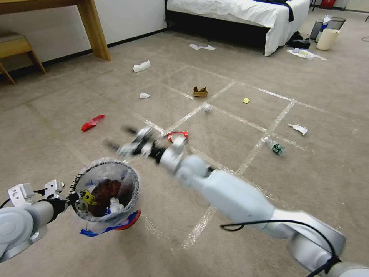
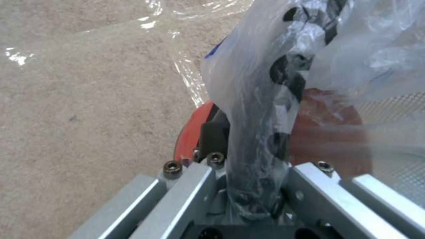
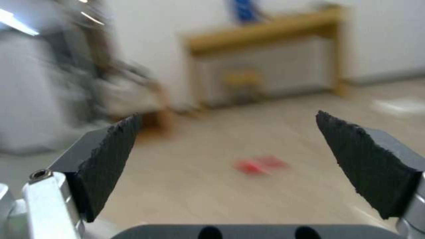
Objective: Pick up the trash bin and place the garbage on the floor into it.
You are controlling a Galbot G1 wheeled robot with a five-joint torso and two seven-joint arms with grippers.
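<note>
- Two arms are in the head view: the left gripper (image 1: 73,198) is clamped on the rim of the trash bin (image 1: 107,196), which it holds above the floor (image 1: 230,127) at lower left.
- Inside the bin lie a white tissue (image 1: 115,205) and brown litter.
- Beyond the bin, the right gripper (image 1: 122,139) reaches out over the carpet, its fingers (image 3: 108,159) spread apart and holding nothing.
- Garbage lies scattered: a red wrapper (image 1: 92,122), a cardboard tray (image 1: 200,91) and a small bottle (image 1: 274,146).
</note>
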